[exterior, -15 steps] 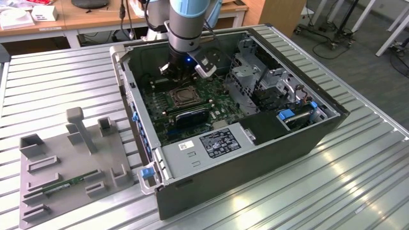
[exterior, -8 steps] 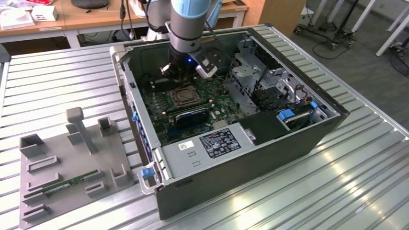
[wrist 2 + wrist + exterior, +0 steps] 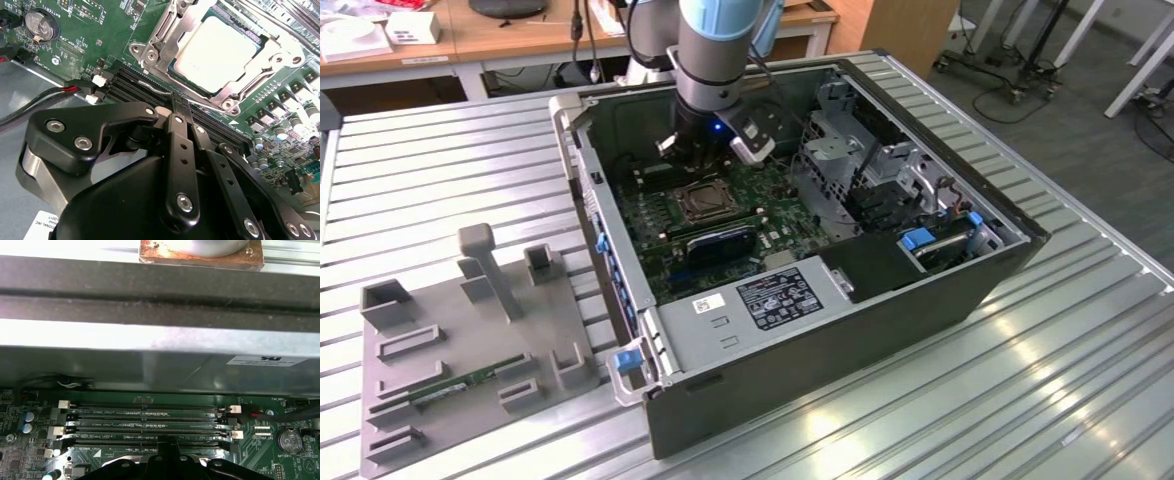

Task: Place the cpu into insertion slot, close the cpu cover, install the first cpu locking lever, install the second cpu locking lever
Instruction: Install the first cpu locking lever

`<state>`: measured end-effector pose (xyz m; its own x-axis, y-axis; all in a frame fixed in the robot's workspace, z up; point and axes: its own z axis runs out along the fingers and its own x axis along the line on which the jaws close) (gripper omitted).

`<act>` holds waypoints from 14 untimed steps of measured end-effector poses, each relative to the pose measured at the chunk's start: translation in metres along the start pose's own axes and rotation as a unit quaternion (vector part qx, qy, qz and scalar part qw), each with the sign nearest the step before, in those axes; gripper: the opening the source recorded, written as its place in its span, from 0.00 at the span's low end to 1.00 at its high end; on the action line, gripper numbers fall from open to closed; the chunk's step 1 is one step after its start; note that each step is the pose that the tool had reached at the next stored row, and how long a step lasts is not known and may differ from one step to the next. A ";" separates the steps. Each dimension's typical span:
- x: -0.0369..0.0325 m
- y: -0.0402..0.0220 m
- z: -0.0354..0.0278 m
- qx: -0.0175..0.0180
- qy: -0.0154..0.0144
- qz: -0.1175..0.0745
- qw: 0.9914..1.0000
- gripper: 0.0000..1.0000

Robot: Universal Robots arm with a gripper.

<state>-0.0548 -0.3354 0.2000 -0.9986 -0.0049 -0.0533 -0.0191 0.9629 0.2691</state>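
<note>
The cpu (image 3: 217,50), a flat square with a pale metal top, lies in the insertion slot (image 3: 698,203) on the green motherboard. The silvery cpu cover (image 3: 160,37) lies down around it, framing its top. My gripper (image 3: 179,98) hangs over the black memory slots (image 3: 145,85) just beside the socket, its two thin fingers pressed together with nothing between them. In the exterior view the gripper (image 3: 700,165) sits inside the open computer case, just behind the socket. The gripper's tips (image 3: 167,446) also point at the memory slots (image 3: 150,422) in the first wrist view.
A case wall (image 3: 150,350) rises close behind the memory slots. A coin battery (image 3: 40,22) and a red-and-black cable (image 3: 50,97) lie beside the gripper. The drive cage (image 3: 854,160) and power supply (image 3: 761,300) crowd the case. A grey fixture (image 3: 467,340) holds a memory stick (image 3: 454,385).
</note>
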 end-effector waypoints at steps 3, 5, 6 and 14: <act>-0.0002 0.0003 0.0005 0.000 0.000 0.000 1.000 0.11; -0.0004 0.0008 0.0007 0.000 0.000 0.000 1.000 0.11; -0.0003 0.0012 0.0009 0.000 0.000 0.000 1.000 0.11; -0.0011 0.0021 0.0017 0.000 0.000 0.000 1.000 0.11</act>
<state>-0.0537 -0.3329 0.1990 -0.9986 -0.0051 -0.0534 -0.0193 0.9629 0.2693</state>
